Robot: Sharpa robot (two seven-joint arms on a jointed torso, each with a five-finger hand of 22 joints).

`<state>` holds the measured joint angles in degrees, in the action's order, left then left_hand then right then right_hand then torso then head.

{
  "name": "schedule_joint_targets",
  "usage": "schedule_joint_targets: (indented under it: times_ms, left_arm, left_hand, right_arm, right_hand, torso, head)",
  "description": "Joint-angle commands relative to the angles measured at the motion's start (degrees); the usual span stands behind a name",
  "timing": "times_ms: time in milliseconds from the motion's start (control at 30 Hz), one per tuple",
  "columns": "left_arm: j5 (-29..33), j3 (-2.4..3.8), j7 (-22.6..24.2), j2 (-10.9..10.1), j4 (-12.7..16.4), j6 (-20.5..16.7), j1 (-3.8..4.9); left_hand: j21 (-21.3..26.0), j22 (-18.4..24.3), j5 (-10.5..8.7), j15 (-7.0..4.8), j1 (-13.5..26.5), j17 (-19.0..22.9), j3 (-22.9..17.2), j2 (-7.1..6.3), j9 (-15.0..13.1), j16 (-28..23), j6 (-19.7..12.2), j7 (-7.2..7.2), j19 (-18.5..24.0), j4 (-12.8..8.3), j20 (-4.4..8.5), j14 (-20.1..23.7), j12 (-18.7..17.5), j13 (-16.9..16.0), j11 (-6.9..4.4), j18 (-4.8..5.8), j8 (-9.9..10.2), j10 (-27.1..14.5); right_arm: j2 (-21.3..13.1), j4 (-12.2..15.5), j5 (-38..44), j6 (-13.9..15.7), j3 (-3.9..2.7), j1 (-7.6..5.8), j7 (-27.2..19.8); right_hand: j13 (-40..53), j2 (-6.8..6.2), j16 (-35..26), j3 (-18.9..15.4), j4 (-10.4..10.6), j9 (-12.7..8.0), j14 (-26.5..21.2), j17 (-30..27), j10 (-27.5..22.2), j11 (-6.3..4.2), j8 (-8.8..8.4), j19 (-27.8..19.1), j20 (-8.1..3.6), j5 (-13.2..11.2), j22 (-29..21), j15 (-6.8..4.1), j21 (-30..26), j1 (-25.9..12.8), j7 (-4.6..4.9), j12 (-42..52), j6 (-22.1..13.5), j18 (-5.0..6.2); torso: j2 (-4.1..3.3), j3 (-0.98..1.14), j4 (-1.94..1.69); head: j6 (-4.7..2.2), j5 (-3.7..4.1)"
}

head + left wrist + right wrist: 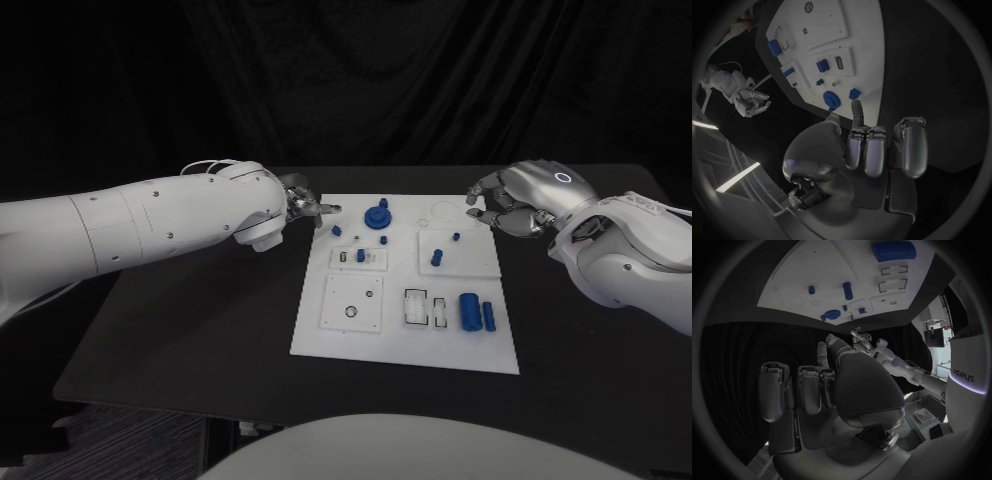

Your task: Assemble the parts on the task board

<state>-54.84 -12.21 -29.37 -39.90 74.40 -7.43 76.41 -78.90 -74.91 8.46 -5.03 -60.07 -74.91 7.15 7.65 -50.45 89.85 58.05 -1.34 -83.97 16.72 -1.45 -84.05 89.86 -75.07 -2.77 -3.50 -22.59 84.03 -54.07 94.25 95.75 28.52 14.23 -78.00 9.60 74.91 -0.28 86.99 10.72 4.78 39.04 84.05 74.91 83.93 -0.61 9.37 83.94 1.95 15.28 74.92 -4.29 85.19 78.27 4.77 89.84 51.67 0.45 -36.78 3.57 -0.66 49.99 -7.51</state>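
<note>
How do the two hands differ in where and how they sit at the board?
The left hand is at the white board's far left corner, beside the round blue part; the right hand is at its far right corner, away from that part. The left hand has one of its fingers stretched toward the board, while the right hand's fingers are curled in. Neither holds a part.

One white task board point(335, 335) lay on one black table point(173, 330). Nine blue parts were counted on the board: a round one point(378, 216) at its far edge, six small ones behind mid-board, two cylinders point(470, 310) near its right front.
</note>
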Motion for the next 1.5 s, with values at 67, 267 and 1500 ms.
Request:
schedule_joint_targets:
  times_ms: [67,267,1500]
  left_arm:
    - [2.53,0.04,-1.39,0.43,-0.69,1.73,0.09]
    - [4.48,0.04,-1.59,1.10,-1.35,2.44,0.03]
    - [-32.70,0.03,40.41,-0.87,-4.50,-3.05,-0.19]
  left_hand:
    - [0.03,-11.47,0.32,0.10,0.36,-15.09,0.66,0.94,1.40,0.15,1.13,-0.15,-0.41,-0.04,-0.06,-5.95,0.14,-14.93,0.36,0.78,1.84,5.97]
    - [0.09,-11.46,0.29,0.15,0.66,-15.09,0.85,1.43,2.22,0.15,1.58,-0.24,-0.38,-0.06,-0.12,-5.95,0.14,-14.93,0.43,0.76,2.88,5.97]
    - [-4.74,-12.98,-4.98,2.69,-26.86,-15.09,-12.82,-7.53,6.44,0.15,-13.40,-3.11,-1.66,-6.16,-2.66,-5.95,0.14,-14.93,2.69,1.89,9.88,5.97]
  right_arm:
    - [-0.05,0.01,0.35,0.17,-0.04,0.13,1.14]
    - [0.08,-0.07,0.35,0.08,-0.04,0.14,1.24]
    - [-0.51,-0.13,0.35,-0.23,-0.04,0.17,1.32]
  right_hand:
    - [15.09,0.36,-0.32,0.45,-0.21,0.12,4.65,8.76,6.07,0.05,0.01,3.73,0.23,0.57,13.30,0.10,-0.18,0.23,-0.08,0.16,0.38,0.89]
    - [15.09,0.39,-0.34,0.54,-0.28,0.16,4.64,8.72,6.07,0.06,0.01,3.73,0.23,0.79,13.30,0.11,-0.17,0.34,-0.08,0.16,0.42,0.89]
    - [15.09,0.23,-0.38,0.69,-0.53,0.38,4.63,8.66,6.07,0.14,0.16,3.70,0.24,1.18,13.28,0.14,-0.26,0.58,-0.06,0.16,0.82,0.91]
  torso:
    - [0.07,-0.01,0.00]
    - [0.06,-0.02,0.05]
    - [0.10,-0.01,-0.06]
  head:
    - [0.01,-0.04]
    - [0.01,-0.19]
    - [0.01,0.45]
